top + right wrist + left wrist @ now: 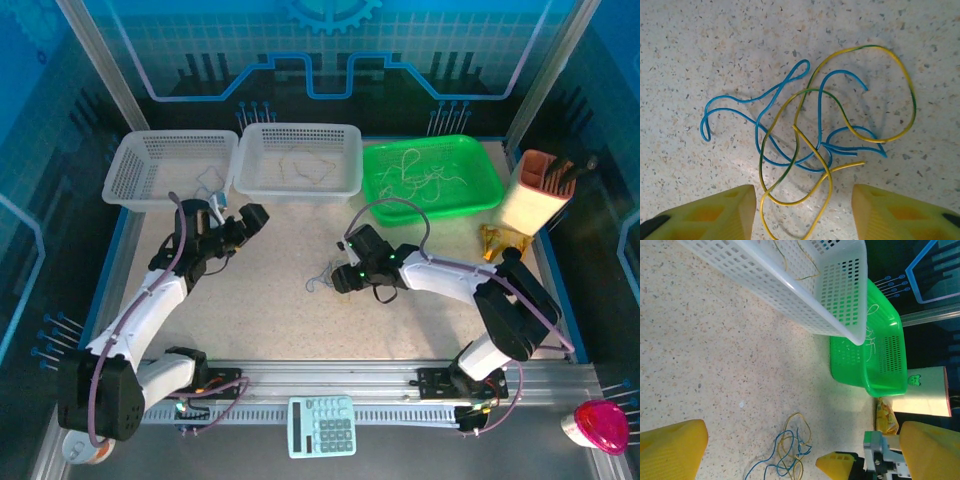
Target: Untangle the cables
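Two cables lie tangled on the speckled table, a blue one point(820, 125) and a yellow-green one point(830, 184). From above they show as a small knot point(320, 282) at mid-table. My right gripper point(804, 215) hovers just over the knot, open, its yellow fingers point(715, 215) either side of the yellow loop without touching it. From above, the right gripper point(338, 272) sits at the knot's right edge. My left gripper point(240, 222) is open wide and holds nothing, off to the left of the tangle point(785, 450).
At the back stand a white basket point(140, 195), a second white basket point(296, 192) holding yellowish cables, and a green basket point(432, 205) with white cables. A tan container point(540, 195) stands at the right. A calculator point(322, 425) lies on the front rail.
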Robot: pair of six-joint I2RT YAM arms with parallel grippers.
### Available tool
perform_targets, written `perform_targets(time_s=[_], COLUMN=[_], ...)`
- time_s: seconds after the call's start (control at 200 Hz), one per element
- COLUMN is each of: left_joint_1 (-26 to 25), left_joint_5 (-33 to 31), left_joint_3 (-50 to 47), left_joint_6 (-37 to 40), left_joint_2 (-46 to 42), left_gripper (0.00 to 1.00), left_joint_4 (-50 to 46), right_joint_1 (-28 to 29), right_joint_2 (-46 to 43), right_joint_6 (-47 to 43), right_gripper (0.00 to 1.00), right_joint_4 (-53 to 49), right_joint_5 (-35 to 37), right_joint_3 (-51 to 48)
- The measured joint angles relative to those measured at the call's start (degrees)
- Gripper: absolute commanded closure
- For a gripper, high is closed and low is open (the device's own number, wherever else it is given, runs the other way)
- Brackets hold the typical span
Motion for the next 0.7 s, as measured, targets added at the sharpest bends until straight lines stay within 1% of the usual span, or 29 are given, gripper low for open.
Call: perform_targets(time_s=[0.185, 0.325, 0.485, 0.54, 0.63, 0.65, 0.7], left_joint_1=[-0.5, -0.74, -0.74, -0.76, -0.87, -0.92, -0.96], left_joint_5=[0.02, 0.02, 0.02, 0.02, 0.02, 0.02, 0.02], left_joint_3=[0.0, 0.04, 0.04, 0.04, 0.04, 0.04, 0.04], left_joint_6=[-0.02, -0.02, -0.02, -0.02, -0.02, -0.02, -0.02], left_joint_2=[0.09, 0.28, 0.35, 0.35, 0.35, 0.35, 0.35], left_gripper=[0.01, 0.01, 0.01, 0.01, 0.01, 0.01, 0.01], left_joint_4=[0.59, 0.85, 0.85, 0.85, 0.85, 0.85, 0.85], right_joint_1=[0.04, 0.09, 0.09, 0.09, 0.09, 0.09, 0.09], right_joint_2=[1.86, 4.09, 6.29, 7.08, 7.98, 8.09, 8.17], right_joint_6=[0.2, 0.15, 0.42, 0.55, 0.81, 0.59, 1.07], right_gripper=[0.55, 0.56, 0.62, 0.67, 0.79, 0.82, 0.95], right_joint_4=[0.07, 0.5, 0.52, 0.61, 0.79, 0.85, 0.9], right_joint_5=[0.09, 0.09, 0.11, 0.11, 0.07, 0.09, 0.11], right_joint_3=[3.02, 3.89, 3.89, 3.89, 3.89, 3.89, 3.89])
